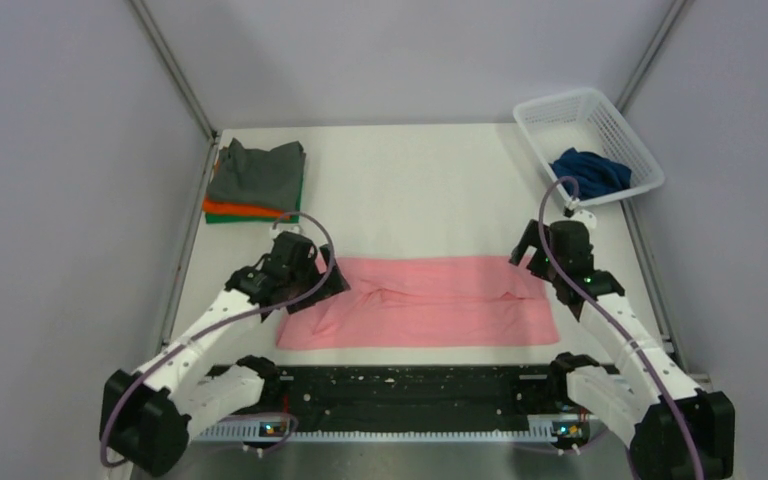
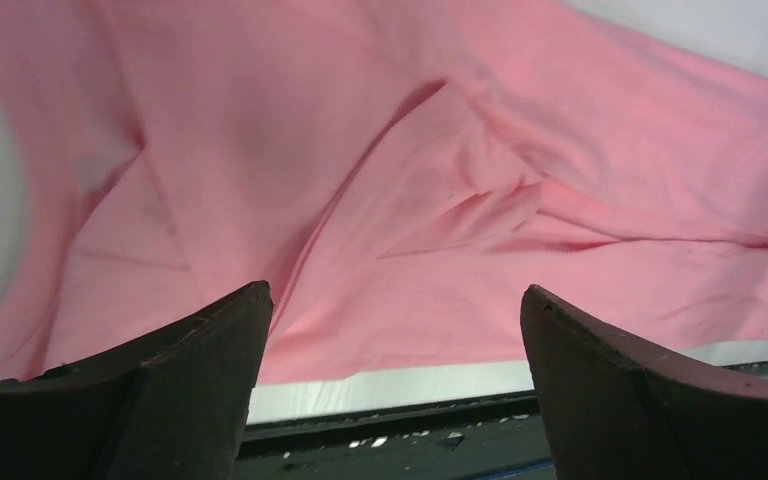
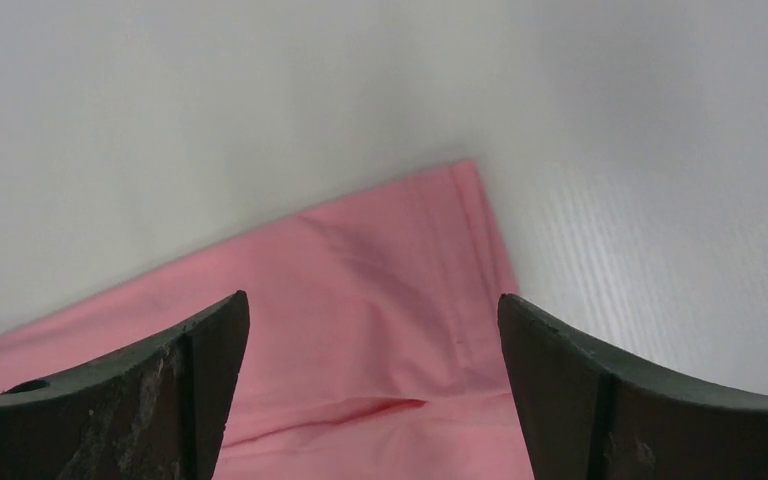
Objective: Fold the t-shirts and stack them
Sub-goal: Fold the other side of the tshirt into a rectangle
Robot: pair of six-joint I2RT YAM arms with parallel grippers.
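Observation:
The pink t-shirt (image 1: 430, 300) lies spread as a wide strip near the table's front, with creases in its middle. It fills the left wrist view (image 2: 410, 180) and shows in the right wrist view (image 3: 360, 300). My left gripper (image 1: 328, 283) is open and empty above the shirt's left end. My right gripper (image 1: 525, 250) is open and empty above the shirt's far right corner. A stack of dark grey (image 1: 260, 172), orange (image 1: 235, 209) and green (image 1: 222, 218) shirts lies at the back left. The navy blue shirt (image 1: 590, 172) is crumpled in the basket.
The white lattice basket (image 1: 572, 118) stands at the back right corner. A black rail (image 1: 410, 385) runs along the near edge between the arm bases. Grey walls enclose the white table (image 1: 410, 190) on three sides.

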